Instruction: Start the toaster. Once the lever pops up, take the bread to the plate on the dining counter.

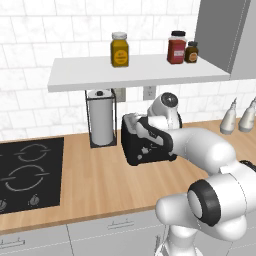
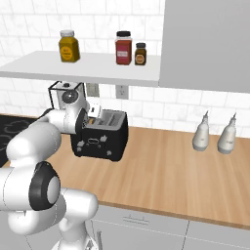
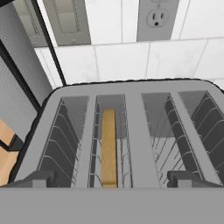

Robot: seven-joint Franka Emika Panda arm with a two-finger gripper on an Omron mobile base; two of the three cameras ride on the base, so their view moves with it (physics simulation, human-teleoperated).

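The black toaster (image 1: 145, 150) (image 2: 100, 139) stands on the wood counter against the tiled wall. In the hand view I look straight down on its silver top (image 3: 136, 131). A tan slice of bread (image 3: 108, 148) stands on edge, sunk low in the second of four slots from the left; the other three hold nothing. My gripper (image 3: 113, 180) (image 1: 134, 121) (image 2: 94, 112) hovers just above the toaster's top at its front edge, open, with its dark fingertips (image 3: 35, 179) spread apart. The plate and the dining counter are out of view.
A paper towel holder (image 1: 101, 118) stands just left of the toaster, and a black cooktop (image 1: 30, 170) lies further left. A shelf (image 1: 140, 70) with jars hangs overhead. Two white bottles (image 2: 202, 132) stand to the right. A wall outlet (image 3: 157, 17) sits behind the toaster.
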